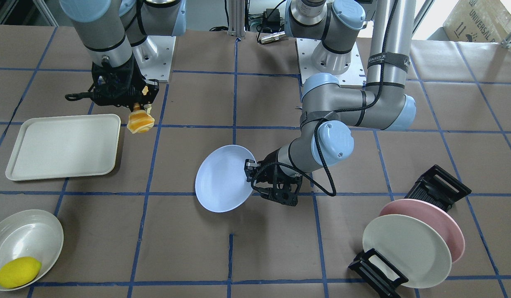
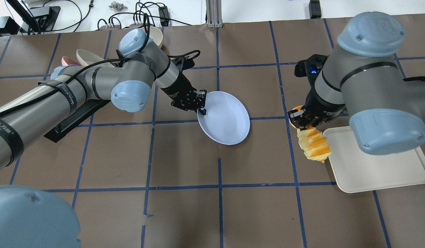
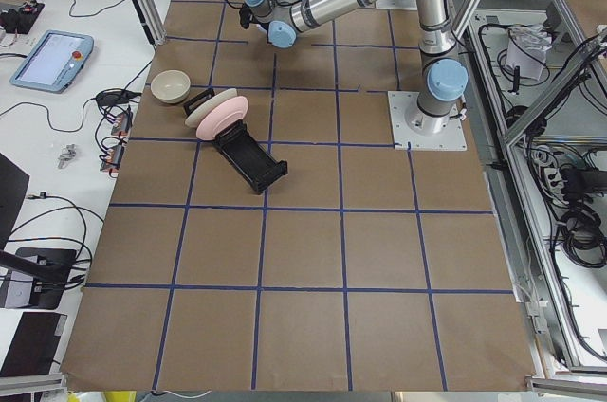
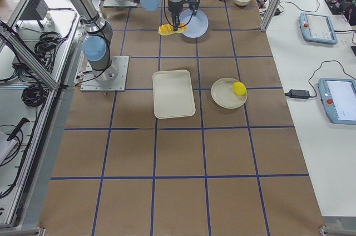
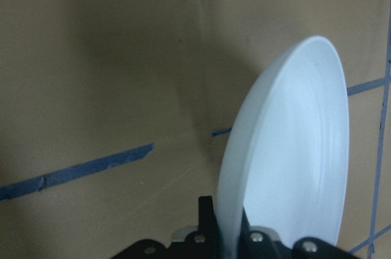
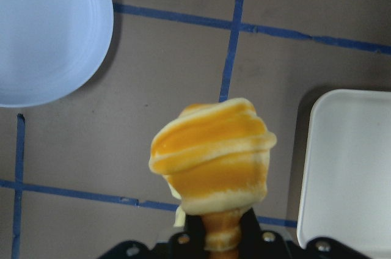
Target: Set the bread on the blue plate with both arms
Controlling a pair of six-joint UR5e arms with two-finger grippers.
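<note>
The blue plate (image 2: 226, 119) is in the middle of the table, held by its rim. My left gripper (image 2: 200, 103) is shut on that rim; the left wrist view shows the plate (image 5: 293, 149) edge-on between the fingers. In the front view the plate (image 1: 220, 178) is beside the left gripper (image 1: 250, 171). My right gripper (image 2: 302, 120) is shut on one end of the striped bread (image 2: 314, 144), which hangs above the table beside the tray. The bread shows in the right wrist view (image 6: 214, 155) and the front view (image 1: 140, 122), to the plate's side and apart from it.
A cream tray (image 2: 374, 162) lies under my right arm. A white bowl (image 1: 27, 236) holds a yellow lemon (image 1: 18, 272). A pink plate (image 1: 442, 219) and a cream-white plate (image 1: 404, 248) stand in a black rack (image 1: 439, 186). A small bowl (image 3: 171, 86) sits at the table's edge.
</note>
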